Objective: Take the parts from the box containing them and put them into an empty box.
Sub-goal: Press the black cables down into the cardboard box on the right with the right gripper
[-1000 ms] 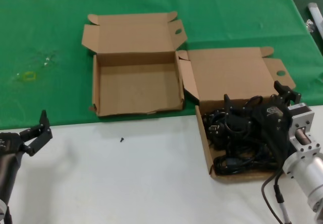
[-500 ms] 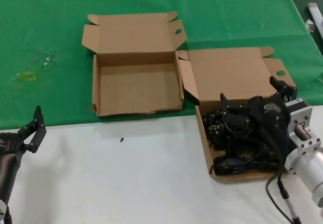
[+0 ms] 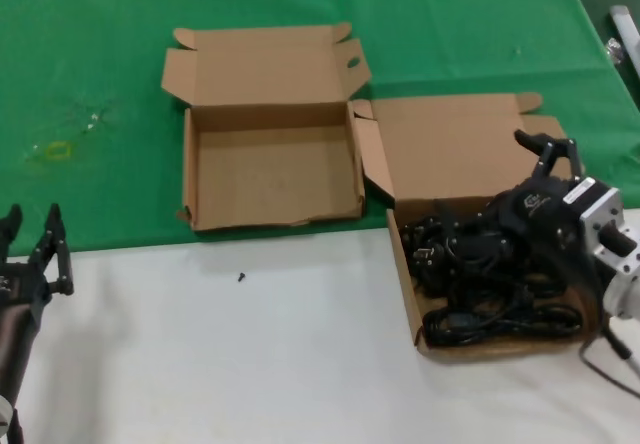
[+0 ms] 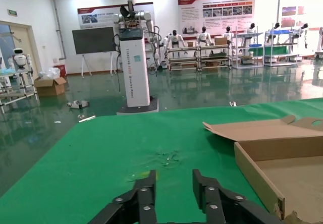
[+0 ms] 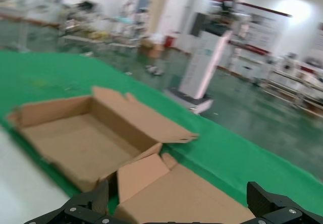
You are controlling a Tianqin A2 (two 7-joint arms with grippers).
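The black power cords (image 3: 478, 282) lie in a tangled heap in the right-hand carton (image 3: 409, 299), whose lid (image 3: 455, 144) lies open behind it. The empty carton (image 3: 270, 169) stands open to its left, with a ragged front edge. It also shows in the right wrist view (image 5: 75, 138) and the left wrist view (image 4: 282, 166). My right gripper (image 3: 505, 196) hangs over the cords at the back of their carton, open and empty (image 5: 179, 196), pointing across the lid. My left gripper (image 3: 32, 244) is partly closed and empty at the table's left edge (image 4: 172, 183).
A green cloth (image 3: 100, 64) covers the far half of the table and white surface (image 3: 220, 364) the near half. A small black speck (image 3: 241, 277) lies on the white part. A yellowish ring (image 3: 58, 150) lies on the cloth at left.
My right gripper has tilted up and back over the cords' carton, its upper finger now higher. My left gripper has partly closed. The cords have not moved.
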